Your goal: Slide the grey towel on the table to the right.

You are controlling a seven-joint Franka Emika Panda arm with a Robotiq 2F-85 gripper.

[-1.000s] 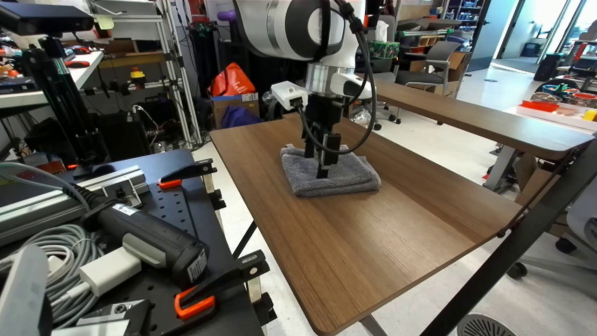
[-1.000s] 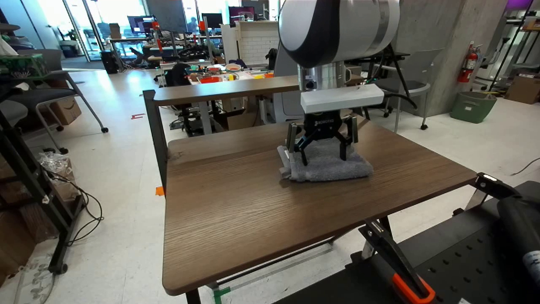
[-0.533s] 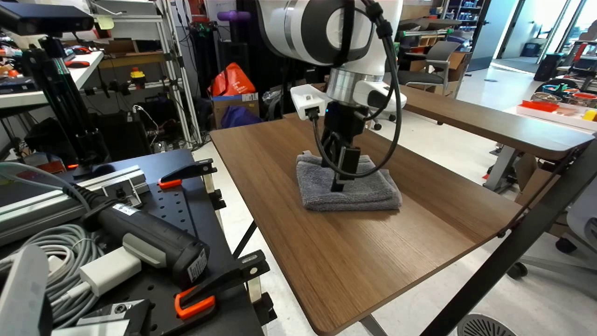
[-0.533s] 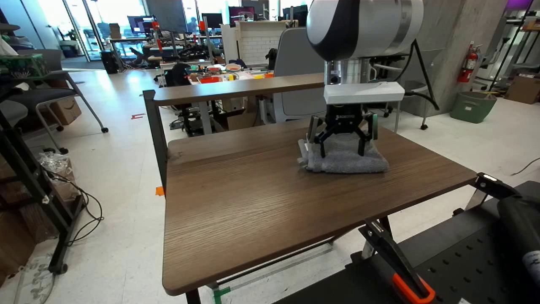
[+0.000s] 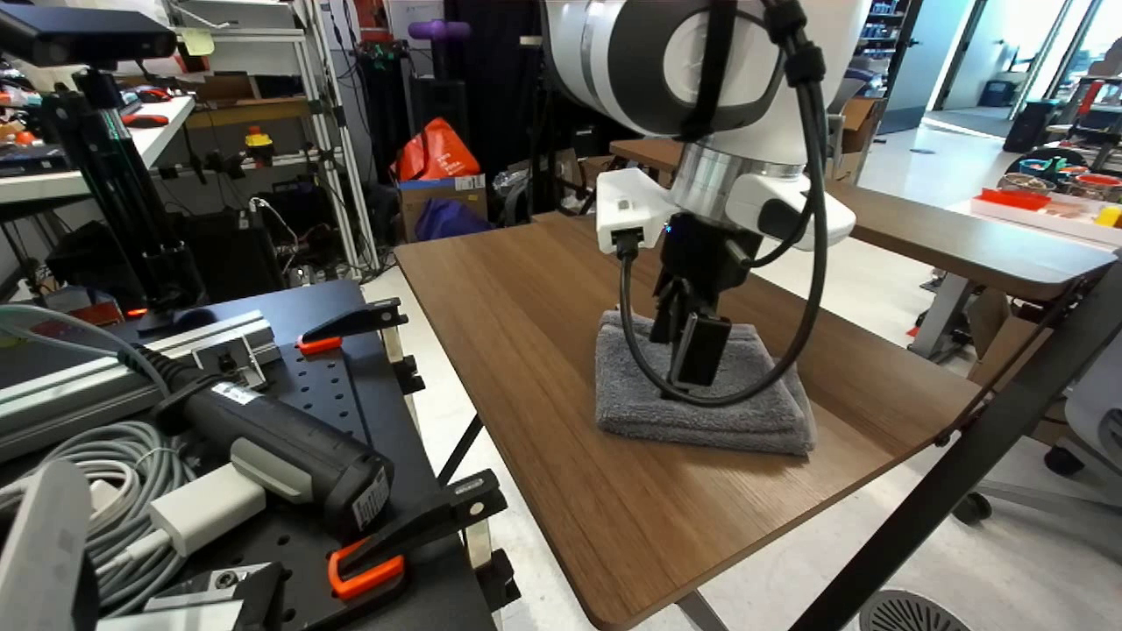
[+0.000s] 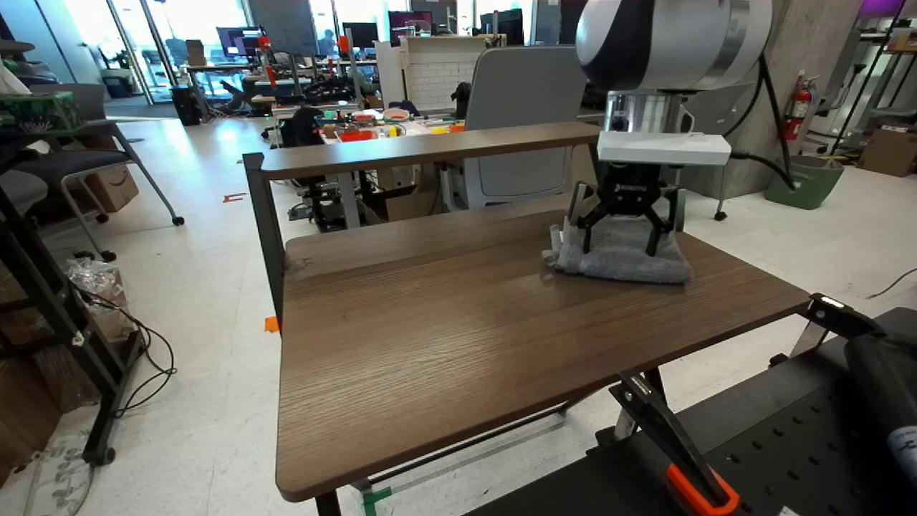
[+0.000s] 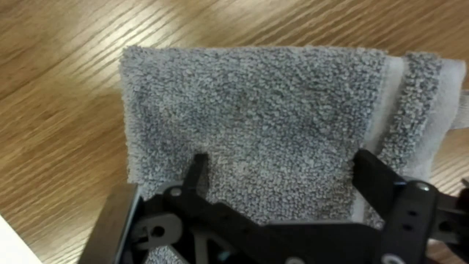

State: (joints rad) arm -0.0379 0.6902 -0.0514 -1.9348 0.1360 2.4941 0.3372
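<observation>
The grey towel (image 5: 701,429) lies folded on the brown wood-grain table (image 5: 666,526). In an exterior view it sits on the right part of the tabletop (image 6: 430,344), and the towel (image 6: 623,269) looks flat with its white-edged side at the left. My gripper (image 6: 620,251) points down onto the towel with its fingers spread wide, both fingertips pressed on the cloth. In the wrist view the gripper (image 7: 281,157) is open, with the towel (image 7: 256,91) spread under and between the fingers. Nothing is pinched. A cable and the arm hide part of the towel.
A narrower brown table (image 5: 947,219) stands behind the table, and it also shows in an exterior view (image 6: 430,150). A dark metal bar (image 5: 973,473) rises beside the table. A black bench (image 5: 307,403) with clamps and a hand tool (image 5: 280,447) stands alongside.
The gripper and the towel under it have moved together over the tabletop, rightward in both exterior views. The towel has turned slightly. The fingers have stayed spread.
</observation>
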